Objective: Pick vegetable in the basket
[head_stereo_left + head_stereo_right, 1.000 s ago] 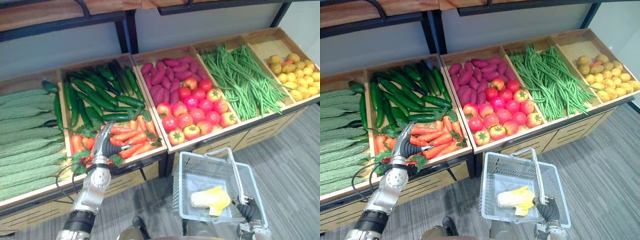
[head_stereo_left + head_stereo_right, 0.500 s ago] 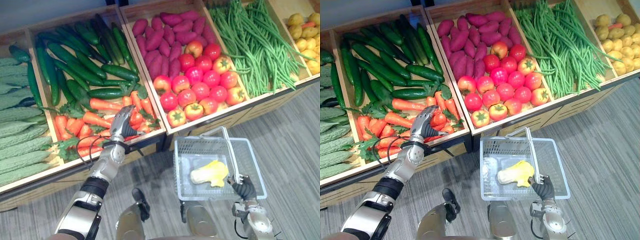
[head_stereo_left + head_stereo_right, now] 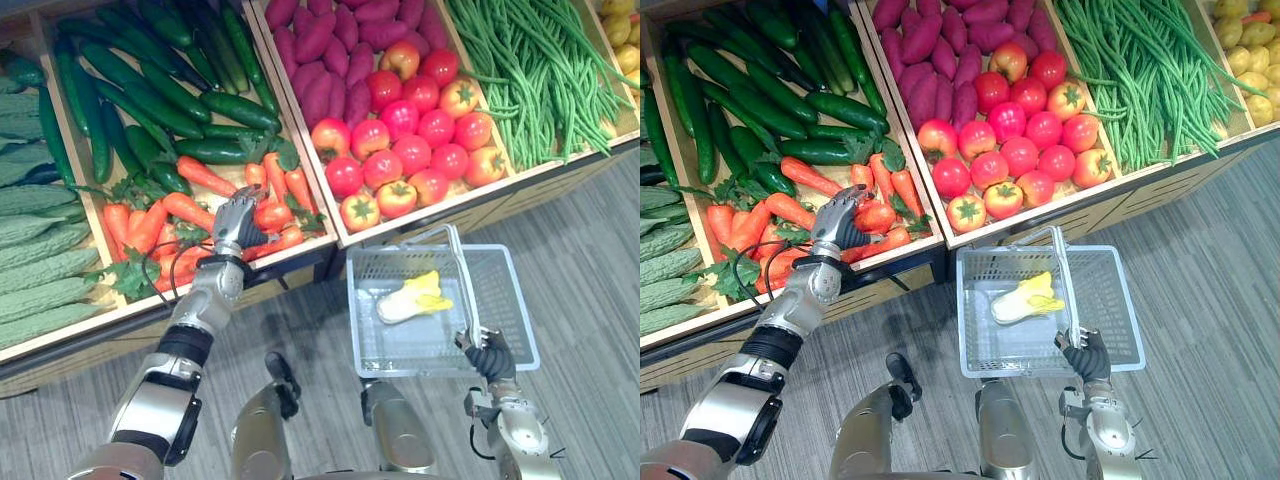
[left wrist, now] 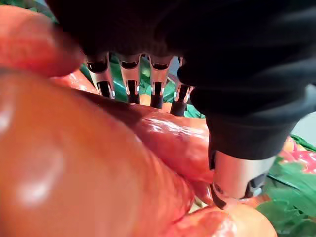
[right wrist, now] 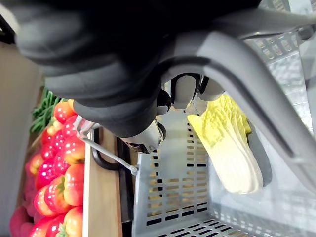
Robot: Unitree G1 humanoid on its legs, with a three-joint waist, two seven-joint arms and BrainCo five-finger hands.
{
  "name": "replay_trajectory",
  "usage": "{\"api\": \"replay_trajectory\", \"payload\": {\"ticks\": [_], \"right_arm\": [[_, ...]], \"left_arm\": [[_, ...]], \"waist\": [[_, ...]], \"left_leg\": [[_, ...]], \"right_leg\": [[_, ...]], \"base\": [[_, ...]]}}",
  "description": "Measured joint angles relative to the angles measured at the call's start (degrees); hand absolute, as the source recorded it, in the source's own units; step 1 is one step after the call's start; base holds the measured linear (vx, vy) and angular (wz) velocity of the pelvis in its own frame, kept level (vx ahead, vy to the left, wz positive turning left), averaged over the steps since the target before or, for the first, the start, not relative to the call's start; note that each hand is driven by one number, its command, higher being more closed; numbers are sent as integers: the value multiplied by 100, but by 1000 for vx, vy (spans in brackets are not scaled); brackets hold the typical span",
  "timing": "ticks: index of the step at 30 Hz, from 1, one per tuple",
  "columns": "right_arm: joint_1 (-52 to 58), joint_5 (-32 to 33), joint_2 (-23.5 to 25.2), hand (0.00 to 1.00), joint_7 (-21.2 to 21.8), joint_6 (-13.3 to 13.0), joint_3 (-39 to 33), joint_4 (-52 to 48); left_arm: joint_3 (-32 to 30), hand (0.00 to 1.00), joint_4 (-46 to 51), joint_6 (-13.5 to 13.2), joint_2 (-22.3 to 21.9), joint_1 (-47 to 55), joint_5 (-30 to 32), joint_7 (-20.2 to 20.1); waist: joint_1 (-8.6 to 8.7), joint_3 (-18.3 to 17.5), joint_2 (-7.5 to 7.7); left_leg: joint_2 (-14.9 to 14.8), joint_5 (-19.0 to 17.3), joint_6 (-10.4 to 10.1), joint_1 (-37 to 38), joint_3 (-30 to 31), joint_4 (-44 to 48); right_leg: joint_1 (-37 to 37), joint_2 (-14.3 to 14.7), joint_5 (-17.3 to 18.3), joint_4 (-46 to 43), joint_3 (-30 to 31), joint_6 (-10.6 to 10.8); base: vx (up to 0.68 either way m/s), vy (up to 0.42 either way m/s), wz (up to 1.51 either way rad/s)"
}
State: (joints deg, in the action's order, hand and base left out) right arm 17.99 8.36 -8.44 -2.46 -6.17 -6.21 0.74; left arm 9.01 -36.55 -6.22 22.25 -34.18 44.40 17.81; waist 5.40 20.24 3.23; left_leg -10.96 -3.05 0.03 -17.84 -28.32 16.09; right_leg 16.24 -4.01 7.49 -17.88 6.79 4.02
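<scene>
Down in the carrot pile with the left hand [image 3: 238, 222], reaching for one carrot [image 4: 168, 136]: fingers [image 4: 129, 81] over the top, thumb [image 4: 239, 175] wide apart on the other side. No grip yet by the look of the wrist view, with the carrot lying below the palm and packed against more carrots [image 3: 150, 225] all around. Just behind the pile, dark green cucumbers [image 3: 150, 110]; one bin across on the counter [image 3: 500, 200], a bed of red tomatoes [image 3: 410, 150].

Over to the right hand [image 3: 487, 352], low and out in front of the counter, wrapped firmly round the handle [image 3: 462, 280] of a pale plastic basket [image 3: 515, 310]. Inside it, a yellow-green cabbage [image 3: 413, 298] lying on the bottom. Basket out above the grey floor [image 3: 590, 260], well apart from the carrot, off to the right of the left hand.
</scene>
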Motion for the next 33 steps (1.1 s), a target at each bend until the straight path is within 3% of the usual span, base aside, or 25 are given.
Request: {"api": "replay_trajectory", "payload": {"ticks": [7,18,22,26,33], "right_arm": [[48,-2,-3,100,15,0,0,-248],[183,-1,44,100,11,0,-37,-410],[234,-1,85,100,0,-4,-76,-428],[292,-2,130,100,-3,-4,-91,-428],[255,-9,128,100,20,-4,-272,-203]], "left_arm": [[-1,100,2,-79,-60,-105,-238,-49],[0,100,475,178,109,241,-378,-142],[-117,100,1526,350,263,461,-379,112],[-373,100,2780,354,238,749,-378,470],[-877,100,4109,331,-327,1535,-445,814]], "waist": [[4,131,-8],[21,146,-18],[19,145,-19],[28,140,-27],[60,75,-39]], "left_leg": [[-10,19,28,30,0,-10],[17,29,17,147,0,-79],[103,105,-1,182,55,-177],[153,136,11,331,114,-246],[222,161,22,537,104,-313]], "right_leg": [[-22,-8,-1,-3,-2,1],[-87,-9,-1,9,-9,2],[-116,-7,-1,6,-62,3],[-269,-14,4,6,-93,9],[-420,-33,42,19,-23,62]], "base": [[0,0,0],[16,-4,0],[11,-8,8],[11,-3,9],[-4,-2,-2]]}}
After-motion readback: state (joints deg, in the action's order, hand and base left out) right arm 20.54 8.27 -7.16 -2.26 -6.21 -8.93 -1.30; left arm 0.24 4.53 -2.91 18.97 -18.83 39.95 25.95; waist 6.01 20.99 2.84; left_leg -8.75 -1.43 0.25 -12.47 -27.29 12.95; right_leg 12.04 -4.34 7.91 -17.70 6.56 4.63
